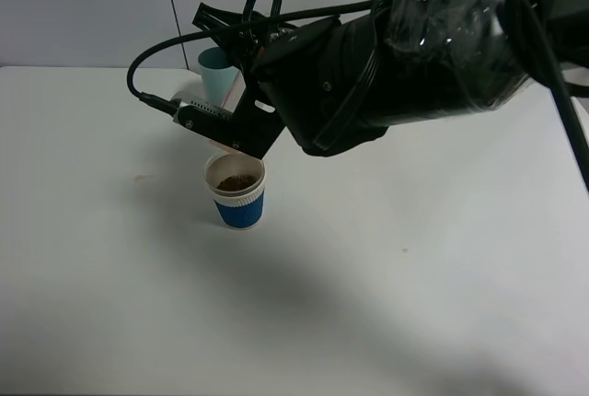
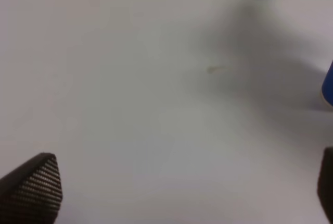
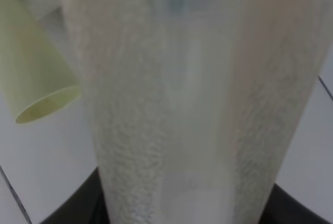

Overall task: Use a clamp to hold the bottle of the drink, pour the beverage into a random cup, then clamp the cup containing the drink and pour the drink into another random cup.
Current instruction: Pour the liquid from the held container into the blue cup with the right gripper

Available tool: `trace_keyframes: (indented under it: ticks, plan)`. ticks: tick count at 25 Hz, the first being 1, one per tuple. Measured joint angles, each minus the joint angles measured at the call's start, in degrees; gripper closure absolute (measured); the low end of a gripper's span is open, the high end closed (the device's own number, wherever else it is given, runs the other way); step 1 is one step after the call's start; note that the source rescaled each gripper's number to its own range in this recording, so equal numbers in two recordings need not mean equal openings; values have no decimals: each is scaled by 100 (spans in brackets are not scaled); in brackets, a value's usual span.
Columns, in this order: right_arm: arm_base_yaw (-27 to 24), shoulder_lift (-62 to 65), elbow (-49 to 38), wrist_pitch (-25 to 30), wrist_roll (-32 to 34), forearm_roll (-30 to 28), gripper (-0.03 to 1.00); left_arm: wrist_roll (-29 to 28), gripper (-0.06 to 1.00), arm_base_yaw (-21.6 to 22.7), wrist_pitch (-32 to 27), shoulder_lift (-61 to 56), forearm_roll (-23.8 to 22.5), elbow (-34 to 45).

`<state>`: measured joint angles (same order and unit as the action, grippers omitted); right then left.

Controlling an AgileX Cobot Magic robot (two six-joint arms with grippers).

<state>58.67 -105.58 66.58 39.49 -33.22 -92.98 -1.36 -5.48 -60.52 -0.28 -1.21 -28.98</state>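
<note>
Bottle (image 3: 182,104) clamped in right jaws, tipped over blue cup (image 1: 241,207); left jaws apart.

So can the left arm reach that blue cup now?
Probably, from the side: the left gripper is open with only table before the blue cup, though the bottle tips over its rim.

The worktop (image 1: 442,322) is lit softly from above, and a broad, diffuse shadow is cast on it beneath the right arm (image 1: 414,55). Faint glare is seen on the arm's plastic wrap (image 1: 451,0). The left wrist view is rendered soft and greyish; the bottle (image 3: 197,104) in the right wrist view is blurred throughout.
</note>
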Motion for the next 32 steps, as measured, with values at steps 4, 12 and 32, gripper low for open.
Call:
trace_keyframes:
  ticks: [4,12,32]
  plan:
    - [0,0,0,0,0,0,95,0,-6,0,0,0,0,0]
    - [0,0,0,45,392,579,95,0,-6,0,0,0,0,0]
    - [-275,171,0,456,2490,2462,95,0,-6,0,0,0,0,0]
